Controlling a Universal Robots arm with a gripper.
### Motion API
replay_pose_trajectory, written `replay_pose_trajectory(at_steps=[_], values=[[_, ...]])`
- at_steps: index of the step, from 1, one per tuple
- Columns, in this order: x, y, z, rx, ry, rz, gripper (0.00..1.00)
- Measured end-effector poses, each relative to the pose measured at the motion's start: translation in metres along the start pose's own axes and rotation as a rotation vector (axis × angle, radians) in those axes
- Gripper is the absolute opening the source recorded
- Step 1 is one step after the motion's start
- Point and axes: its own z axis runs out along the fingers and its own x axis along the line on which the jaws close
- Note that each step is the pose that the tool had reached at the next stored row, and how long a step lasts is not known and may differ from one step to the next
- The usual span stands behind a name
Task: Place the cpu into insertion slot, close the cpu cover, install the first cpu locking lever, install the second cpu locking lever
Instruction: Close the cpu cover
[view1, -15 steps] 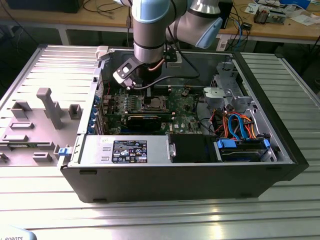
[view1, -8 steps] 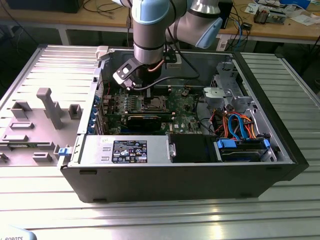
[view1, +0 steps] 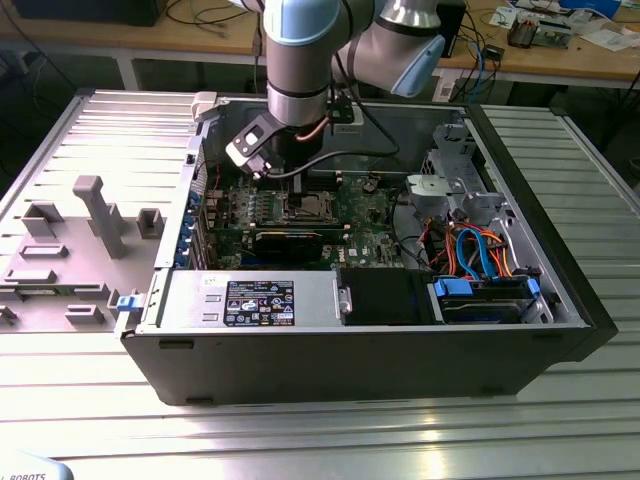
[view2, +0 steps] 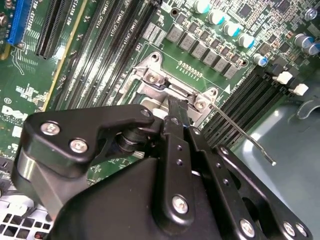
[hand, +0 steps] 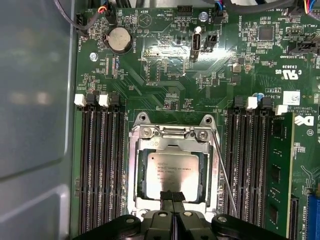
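A ribbed metal table (view1: 300, 440) carries the open computer case (view1: 350, 360) and grey fixture blocks (view1: 95, 215)

The robot's grey metal tubular arm (view1: 300, 70) has pale blue plastic joint caps (view1: 415, 62). A black-and-white camera box (view1: 250, 145) and a thin orange cable (view1: 318, 128) sit at its wrist. The matte black end effector (view2: 176, 107) is built of angular linked plates fastened with silver screws (view2: 79, 145).

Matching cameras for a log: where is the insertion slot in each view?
Exterior view: insertion slot on the motherboard, directly under the gripper.
Second wrist view: its silvery rim just beyond the gripper.
First wrist view: slot between the memory slots, cpu inside.
Shared landmark: the gripper at the slot's edge.
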Motion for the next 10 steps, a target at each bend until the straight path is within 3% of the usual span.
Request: replay_pose_trajectory(at_steps=[3,6,10], values=[[-0.0004,0.01,0.0,0.0007,-0.0001,0.0,0.11],[-0.001,0.0244,0.0002,0.0017,0.0,0.0,0.11],[-0.0011,0.0247,0.0002,0.0016,0.0,0.0,0.11]])
